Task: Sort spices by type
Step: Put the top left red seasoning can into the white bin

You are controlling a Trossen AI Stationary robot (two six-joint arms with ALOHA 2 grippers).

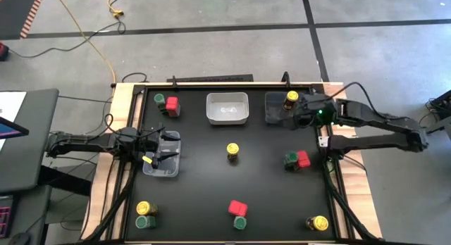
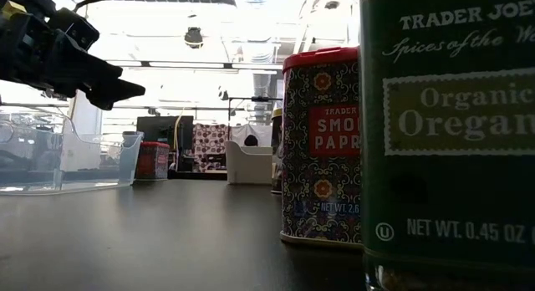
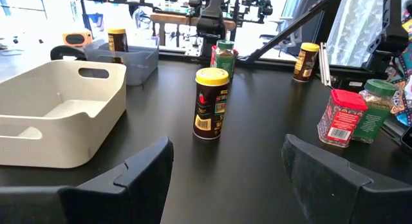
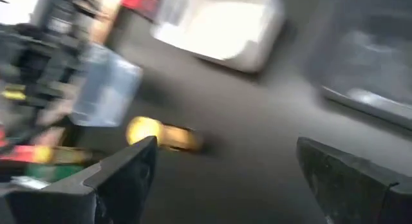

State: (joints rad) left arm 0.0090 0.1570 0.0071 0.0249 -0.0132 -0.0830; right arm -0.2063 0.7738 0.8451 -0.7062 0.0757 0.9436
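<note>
Green-lidded oregano jar [image 2: 447,140] and red paprika box [image 2: 322,145] seen closest in low view. Left gripper [image 1: 163,156] held over clear tray [image 1: 169,170], fingers parted, empty. Right gripper [image 1: 304,112] spread wide, empty, beside yellow-lidded jar [image 1: 291,99] in grey tray [image 1: 273,112]. Yellow-lidded jar [image 3: 210,103] stands mid-table, unobstructed.

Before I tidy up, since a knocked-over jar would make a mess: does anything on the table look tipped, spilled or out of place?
Nothing stands out. The spice jars and boxes that show clearly stand upright on the black table, and no spill is visible. One yellow-lidded jar already sits in the clear tray by the right gripper.
</note>
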